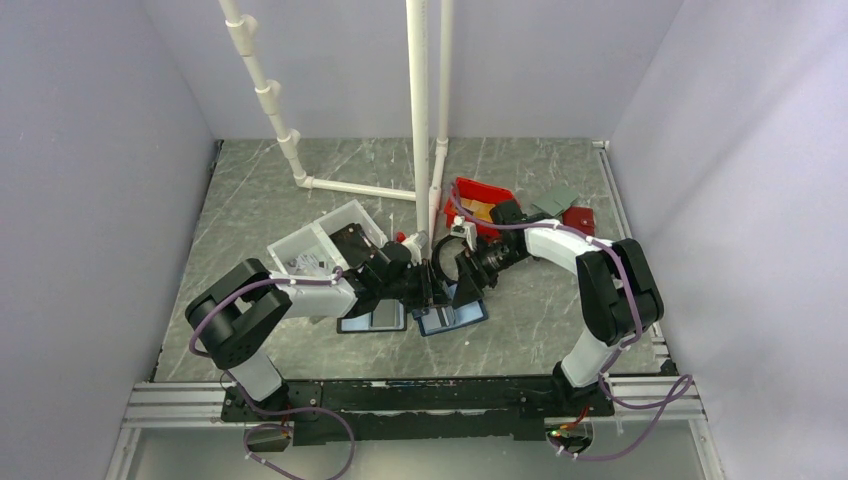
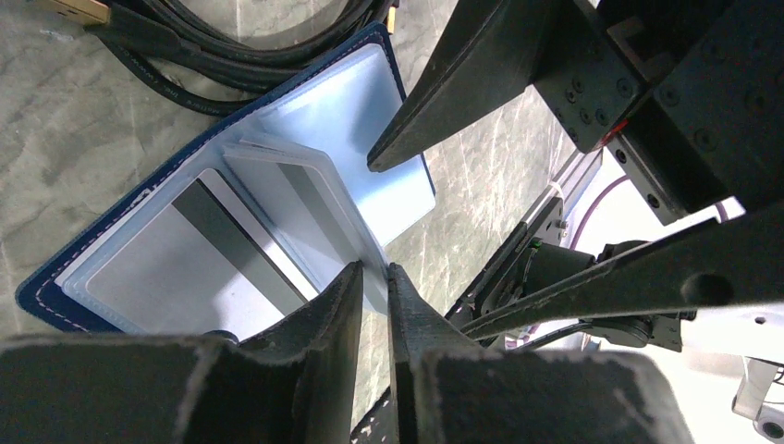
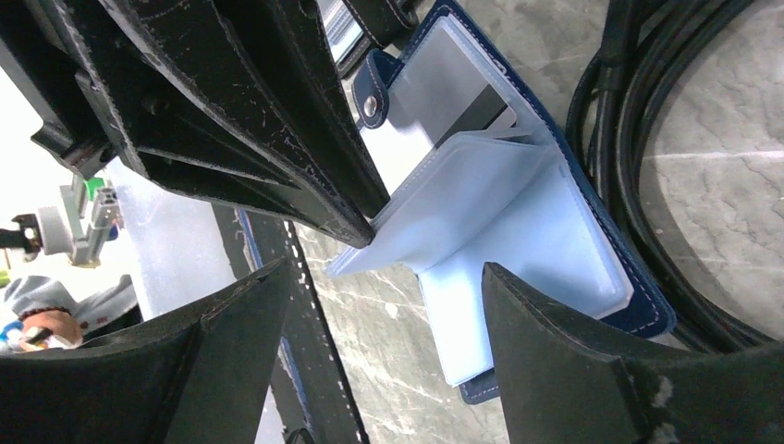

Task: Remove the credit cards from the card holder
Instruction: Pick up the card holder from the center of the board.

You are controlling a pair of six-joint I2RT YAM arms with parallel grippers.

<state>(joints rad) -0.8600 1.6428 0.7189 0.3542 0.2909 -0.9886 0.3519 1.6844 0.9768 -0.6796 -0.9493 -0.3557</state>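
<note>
The navy-blue card holder [image 1: 452, 318] lies open on the table, light-blue inside [image 2: 356, 102], its snap tab [image 3: 373, 104] at one edge. Clear sleeves hold pale cards with grey stripes [image 2: 162, 268]; one card also shows in the right wrist view [image 3: 467, 106]. My left gripper [image 2: 374, 273] is shut on the edge of a clear sleeve leaf [image 3: 462, 199] and holds it raised off the holder. My right gripper [image 3: 388, 310] is open and empty, just above the holder's near edge, facing the left gripper [image 3: 365, 227]. No gold-orange card shows.
A black-edged folio [image 1: 372, 320] lies just left of the holder. A clear plastic box [image 1: 320, 245] stands behind the left arm and a red bin [image 1: 480, 200] behind the right. White pipes [image 1: 420, 100] rise at the back. Black cables [image 2: 231, 37] run beside the holder.
</note>
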